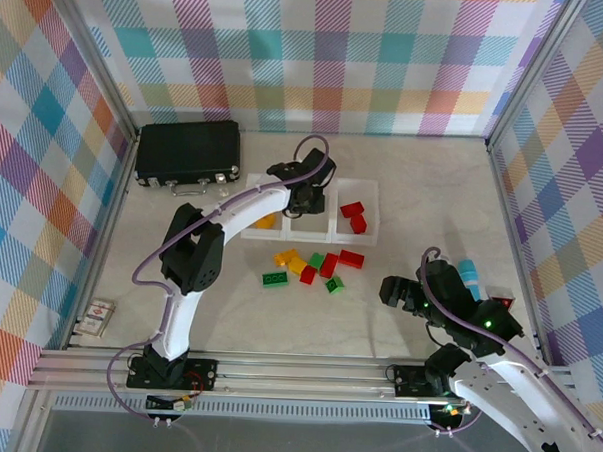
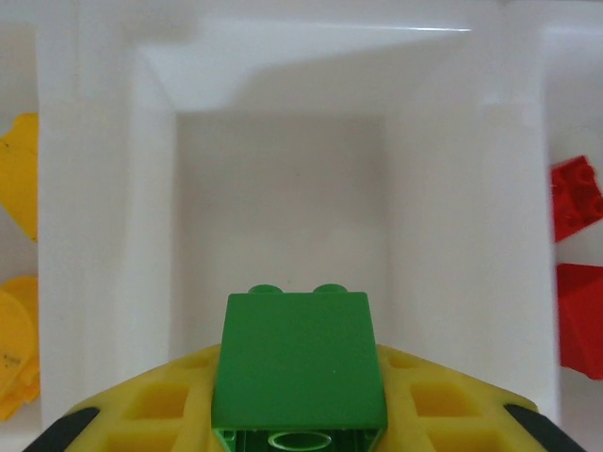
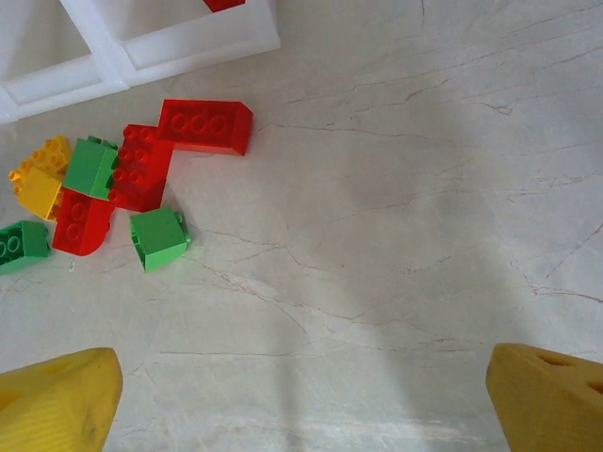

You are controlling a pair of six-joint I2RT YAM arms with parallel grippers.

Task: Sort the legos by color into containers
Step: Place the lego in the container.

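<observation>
Three white containers (image 1: pixel 353 235) sit in a row at mid-table. My left gripper (image 1: pixel 305 198) hangs over the middle one, opening around a green lego (image 2: pixel 300 363) between its yellow fingers (image 2: pixel 141 405). The middle tray's floor (image 2: pixel 283 188) below it is bare. Yellow legos (image 2: pixel 17 174) lie in the left tray and red legos (image 2: pixel 577 198) in the right tray. Loose legos (image 1: pixel 310 266) in red, green and yellow lie on the table in front of the trays. My right gripper (image 3: pixel 311 395) stands open over bare table at the right, with a green lego (image 3: pixel 158 237) and a red lego (image 3: pixel 205 125) ahead to its left.
A black case (image 1: pixel 189 153) lies at the back left. A small card box (image 1: pixel 98 315) sits near the left front edge. A blue-tipped object (image 1: pixel 469 278) stands by the right arm. Plaid walls close in the table on three sides.
</observation>
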